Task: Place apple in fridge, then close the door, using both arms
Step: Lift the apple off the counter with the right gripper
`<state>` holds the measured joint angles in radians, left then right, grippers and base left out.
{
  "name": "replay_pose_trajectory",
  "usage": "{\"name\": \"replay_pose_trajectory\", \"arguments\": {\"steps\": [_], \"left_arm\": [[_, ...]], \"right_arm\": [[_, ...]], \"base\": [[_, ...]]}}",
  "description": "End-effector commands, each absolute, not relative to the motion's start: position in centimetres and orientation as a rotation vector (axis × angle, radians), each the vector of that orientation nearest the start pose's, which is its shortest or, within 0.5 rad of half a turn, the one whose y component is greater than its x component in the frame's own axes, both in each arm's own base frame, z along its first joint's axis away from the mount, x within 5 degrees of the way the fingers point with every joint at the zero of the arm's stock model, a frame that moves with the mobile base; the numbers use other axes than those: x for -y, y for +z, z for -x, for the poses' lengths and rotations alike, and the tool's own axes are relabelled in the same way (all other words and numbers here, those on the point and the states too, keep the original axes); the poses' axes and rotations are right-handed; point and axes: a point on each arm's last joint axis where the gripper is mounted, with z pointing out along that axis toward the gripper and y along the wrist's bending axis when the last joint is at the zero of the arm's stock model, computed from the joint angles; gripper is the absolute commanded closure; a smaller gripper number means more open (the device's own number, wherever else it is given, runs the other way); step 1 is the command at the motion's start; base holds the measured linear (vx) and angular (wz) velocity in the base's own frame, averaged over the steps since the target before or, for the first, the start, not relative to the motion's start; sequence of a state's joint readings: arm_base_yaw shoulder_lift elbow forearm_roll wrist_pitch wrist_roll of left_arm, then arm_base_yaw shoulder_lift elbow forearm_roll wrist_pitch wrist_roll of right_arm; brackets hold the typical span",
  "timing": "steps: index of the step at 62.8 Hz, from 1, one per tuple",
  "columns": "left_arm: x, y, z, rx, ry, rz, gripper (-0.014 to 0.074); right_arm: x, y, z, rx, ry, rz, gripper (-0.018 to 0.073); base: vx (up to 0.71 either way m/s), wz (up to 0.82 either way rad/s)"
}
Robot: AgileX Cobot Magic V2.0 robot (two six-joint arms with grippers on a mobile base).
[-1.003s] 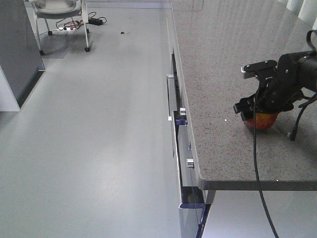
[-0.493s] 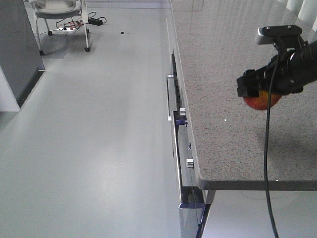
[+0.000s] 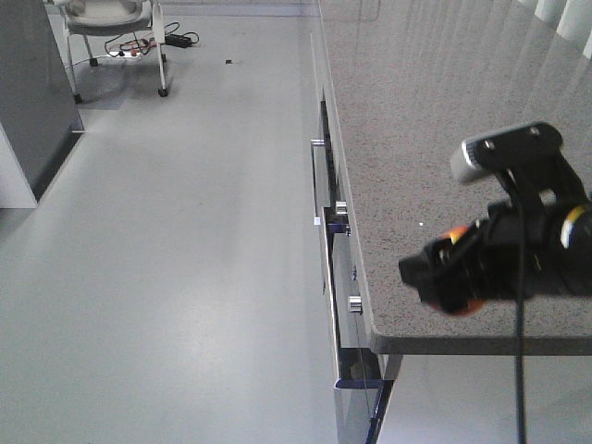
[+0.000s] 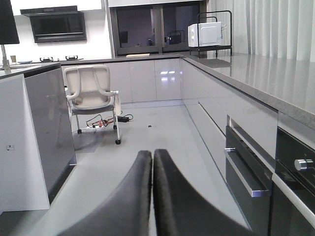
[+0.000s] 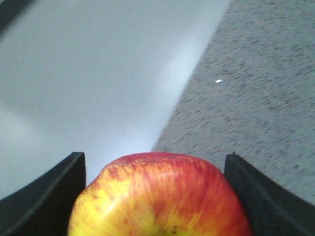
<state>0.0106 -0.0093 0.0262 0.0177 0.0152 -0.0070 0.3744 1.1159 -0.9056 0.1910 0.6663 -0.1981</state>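
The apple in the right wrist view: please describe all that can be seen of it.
The apple is round, red with yellow streaks, its skin smooth and slightly glossy. Only its upper part shows; no stem is visible. The black fingers of the right gripper clamp its sides, holding it above the edge of the speckled grey countertop.

Speckled countertop (image 3: pixel 416 92), white chair (image 4: pixel 90 93), microwave (image 4: pixel 204 34), grey floor (image 3: pixel 185 277)

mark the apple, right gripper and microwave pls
apple (image 5: pixel 157 196), right wrist view, red-yellow skin facing camera
right gripper (image 5: pixel 155 158), right wrist view, midway between fingertips, over the apple's top
microwave (image 4: pixel 204 34), left wrist view, white front
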Motion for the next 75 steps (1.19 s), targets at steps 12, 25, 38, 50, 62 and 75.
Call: {"name": "replay_pose_trajectory", "arguments": {"steps": [12,25,38,50,62,75], "left_arm": [[-0.1,20.1,-5.9,-1.489,0.007,0.009,0.0603],[-0.1,20.1,-5.9,-1.489,0.007,0.009,0.0603],[-0.1,20.1,-5.9,-1.489,0.007,0.009,0.0603],[-0.1,20.1,-5.9,-1.489,0.007,0.009,0.0603],[-0.1,20.1,-5.9,-1.489,0.007,0.009,0.0603],[-0.1,20.1,-5.9,-1.489,0.007,0.009,0.0603]], "right_arm": [[-8.3,33.0,-13.4,-2.163,0.445,0.522,0.0209],[-6.5,31.5,-9.3,-2.171,0.486,0.522,0.0209],[-5.3,30.9,-6.8,-2.144,0.506,0.528,0.0209],[-4.9,31.1,-5.7,-2.126,0.53,0.53,0.0211],[-4.9,31.0,-5.6,-2.135,0.53,0.534,0.0211],[-4.9,31.0,-5.6,-2.135,0.53,0.534,0.0211]], "base": [[0.0,0.0],[0.0,0.0],[0.0,0.0],[0.0,0.0],[0.0,0.0],[0.0,0.0]]}}
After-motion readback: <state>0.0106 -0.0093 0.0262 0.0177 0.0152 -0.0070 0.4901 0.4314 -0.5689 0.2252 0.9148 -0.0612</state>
